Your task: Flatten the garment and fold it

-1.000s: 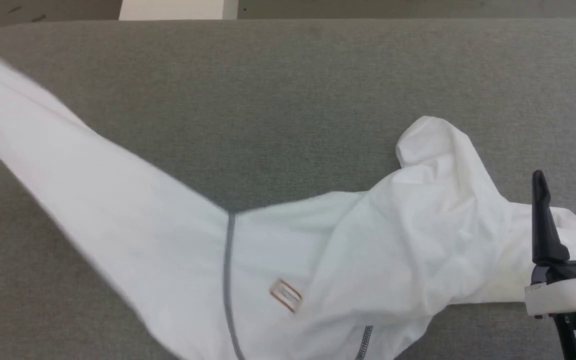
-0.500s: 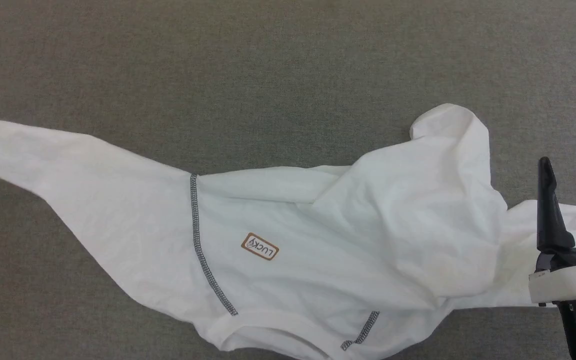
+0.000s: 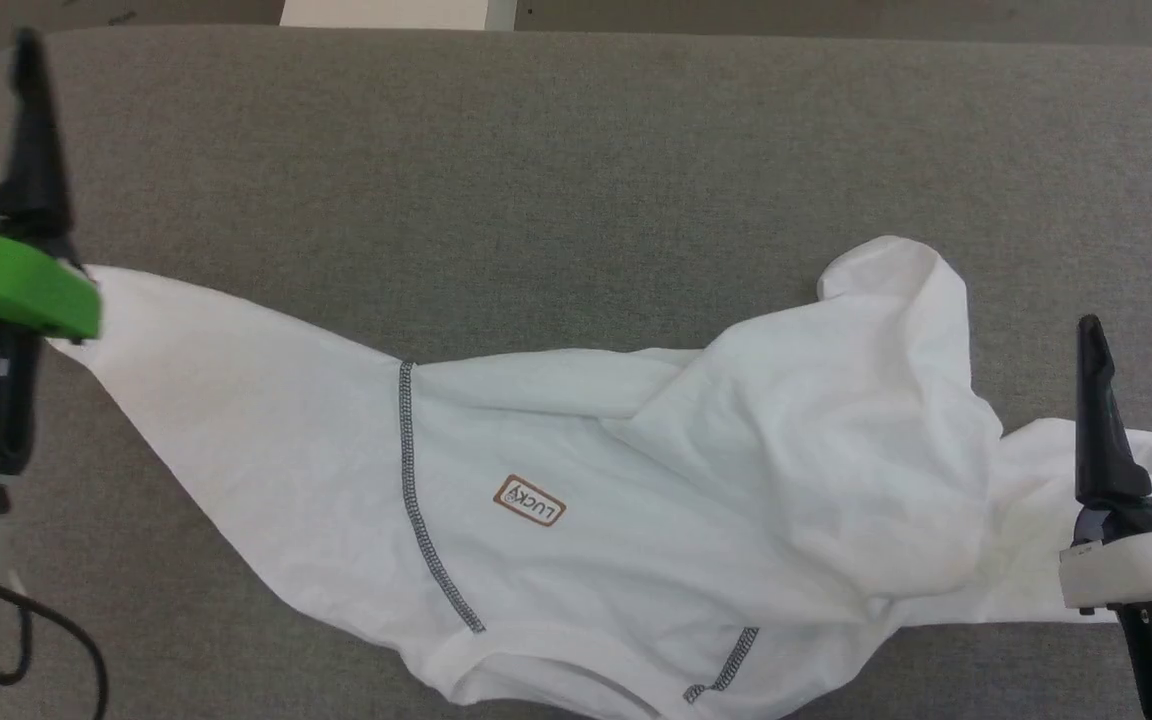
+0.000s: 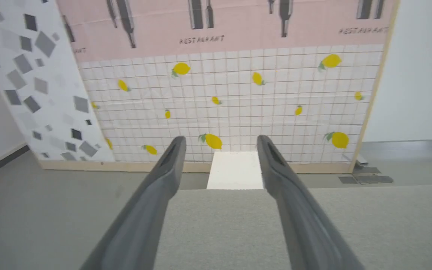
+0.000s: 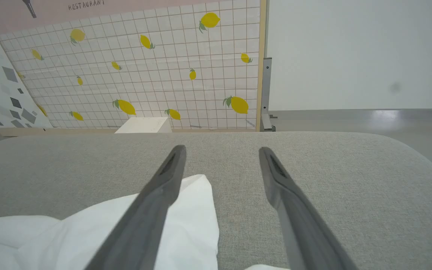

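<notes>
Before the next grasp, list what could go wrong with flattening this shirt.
The garment is doubled over at its right in a bunched flap; folding now would likely trap creases.
The right gripper stands open over the layered right end; closing there may pinch several layers.
The left gripper is open beside the sleeve tip, so a rightward pull could drag everything.

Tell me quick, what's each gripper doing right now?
Left gripper: open, holding nothing.
Right gripper: open, holding nothing, at the shirt's end.
</notes>
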You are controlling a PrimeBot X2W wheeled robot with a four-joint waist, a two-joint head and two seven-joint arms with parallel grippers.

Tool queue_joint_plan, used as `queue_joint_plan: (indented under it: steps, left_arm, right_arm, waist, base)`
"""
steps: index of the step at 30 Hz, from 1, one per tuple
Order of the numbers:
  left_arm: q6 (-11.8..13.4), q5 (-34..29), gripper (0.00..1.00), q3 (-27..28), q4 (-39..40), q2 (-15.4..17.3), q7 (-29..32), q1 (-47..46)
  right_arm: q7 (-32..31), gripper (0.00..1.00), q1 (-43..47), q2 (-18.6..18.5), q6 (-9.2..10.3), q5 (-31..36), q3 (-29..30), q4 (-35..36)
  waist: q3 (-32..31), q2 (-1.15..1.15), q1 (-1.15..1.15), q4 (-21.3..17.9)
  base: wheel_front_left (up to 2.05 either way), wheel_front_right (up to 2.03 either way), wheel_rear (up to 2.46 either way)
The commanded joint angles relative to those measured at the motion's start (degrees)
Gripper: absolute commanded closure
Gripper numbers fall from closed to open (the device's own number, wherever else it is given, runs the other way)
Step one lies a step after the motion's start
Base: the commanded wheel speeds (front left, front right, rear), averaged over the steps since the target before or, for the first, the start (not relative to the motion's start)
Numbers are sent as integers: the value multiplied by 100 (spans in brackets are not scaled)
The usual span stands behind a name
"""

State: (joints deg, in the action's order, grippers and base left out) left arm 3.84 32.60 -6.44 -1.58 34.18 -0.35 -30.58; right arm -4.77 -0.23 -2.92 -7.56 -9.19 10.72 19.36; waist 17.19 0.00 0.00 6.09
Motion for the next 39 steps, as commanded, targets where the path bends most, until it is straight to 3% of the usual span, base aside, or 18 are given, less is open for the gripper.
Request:
queue_joint_plan:
  steps: [1,9,18,26,27,28,32,35,36,39]
  left_arm:
    - [-124,-55,0,-185,169,-91,98,-57]
    - [-662,-475,0,-1855,884,-470,841,338]
    - [-1030,-949,0,-3055,-255,-577,1018,275]
    - [-1125,-995,0,-3837,-1281,-574,1011,-308]
    - [-1127,-1017,27,-3911,-1377,-575,979,-376]
    - [-1128,-1019,100,-4013,-1466,-585,923,-456]
    - [-1130,-633,100,-3961,-1628,-758,702,-686]
    - [-1055,-36,100,-3443,-1603,-945,559,-877]
    - [-829,185,100,-2966,-1583,-846,501,-1210]
    - [-470,471,100,-2403,-1727,-776,438,-1487]
  right_arm:
    - [13,0,40,4,8,-47,-8,3]
    - [59,0,132,4,8,-166,3,29]
    - [40,0,82,4,8,-164,-38,118]
    - [-18,0,-11,4,8,-143,-111,166]
    - [-19,0,-16,4,8,-143,-120,166]
    - [-20,0,-21,4,8,-143,-132,163]
    - [-28,0,-20,4,8,-144,-119,137]
    - [-39,0,1,4,8,-134,-95,121]
    - [-40,0,5,4,8,-135,-111,120]
    - [-15,0,-15,4,8,-161,-153,120]
  waist:
    - [-123,0,0,-49]
    - [-61,0,0,-335]
    - [294,0,0,-587]
    - [504,0,0,-676]
    - [512,0,0,-683]
    - [518,0,0,-691]
    - [459,0,0,-669]
    - [383,0,0,-636]
    - [368,0,0,-642]
    - [441,0,0,-680]
  base:
    - [0,0,0]
    - [0,0,0]
    - [0,0,0]
    - [0,0,0]
    - [0,0,0]
    - [0,0,0]
    - [0,0,0]
    - [0,0,0]
    - [0,0,0]
    - [0,0,0]
